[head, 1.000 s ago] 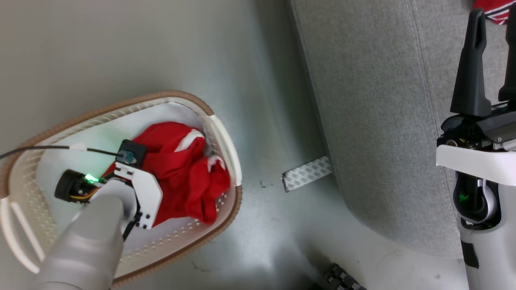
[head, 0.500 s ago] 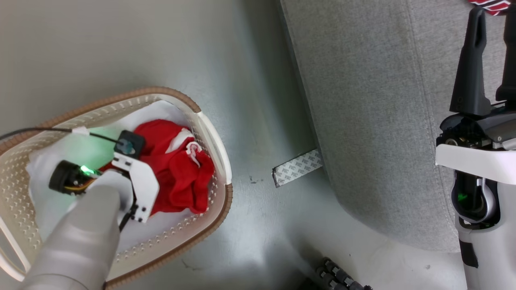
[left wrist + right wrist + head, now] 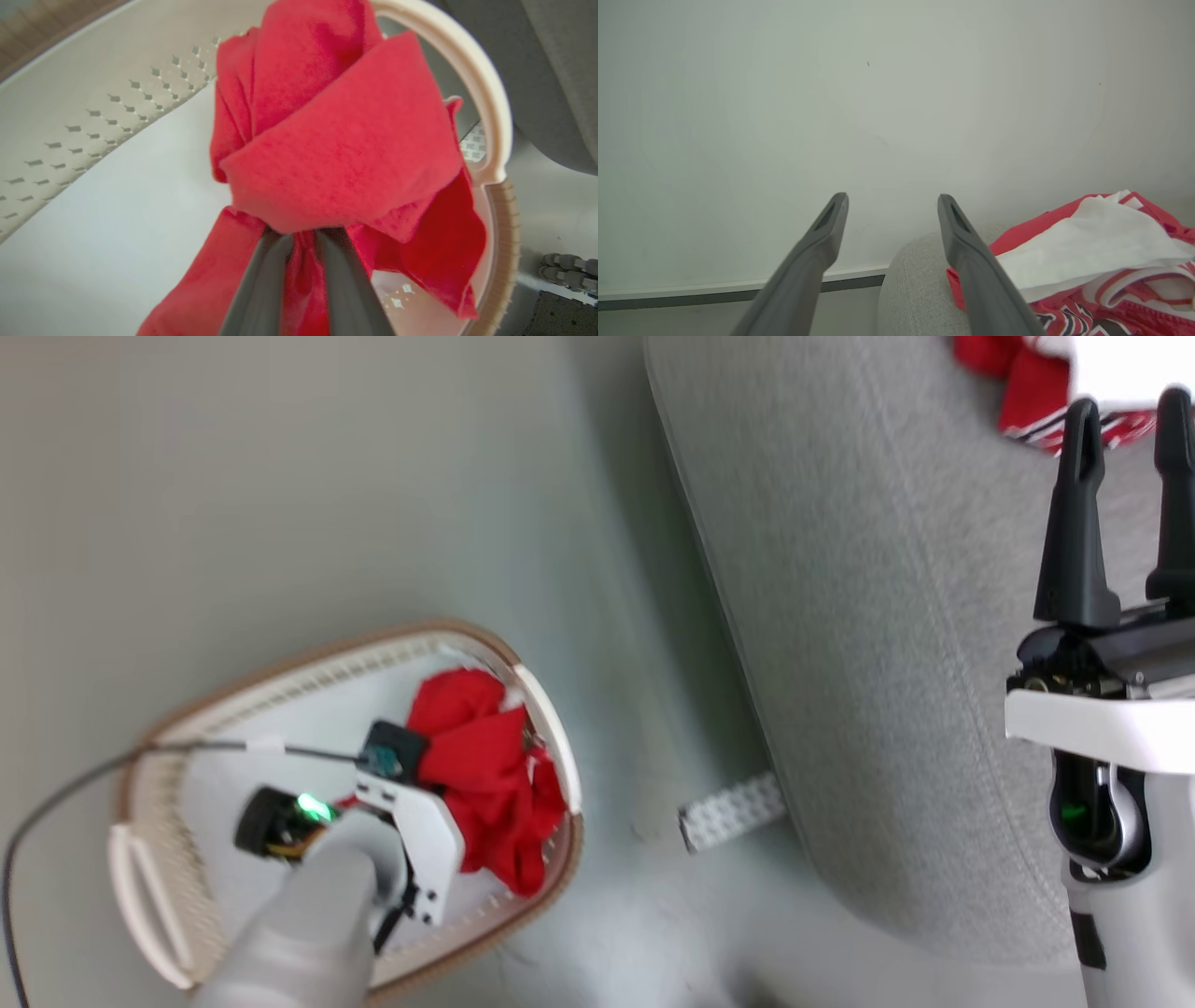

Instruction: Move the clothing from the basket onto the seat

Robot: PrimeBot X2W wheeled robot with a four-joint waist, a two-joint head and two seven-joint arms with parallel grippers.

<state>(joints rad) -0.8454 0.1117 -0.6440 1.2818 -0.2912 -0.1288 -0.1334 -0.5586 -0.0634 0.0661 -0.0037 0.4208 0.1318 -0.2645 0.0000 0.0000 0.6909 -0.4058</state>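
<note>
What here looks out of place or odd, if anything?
A pale patterned strip lies on the floor between the basket and the sofa, one end at the sofa's base. It looks like stray tape. Nothing seems spilled or damaged.

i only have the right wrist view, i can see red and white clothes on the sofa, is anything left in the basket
Observer: Yes. One red garment is bunched inside the basket, against the end nearest the sofa.
Operator: does the left arm have it
Observer: The left gripper has its jaws shut on a fold of the red garment, as the left wrist view shows.
Operator: did it grab the liner too
Observer: It looks like it did not. Red cloth shows between the jaws, and the white liner lies flat on the basket floor beside the garment.
</note>
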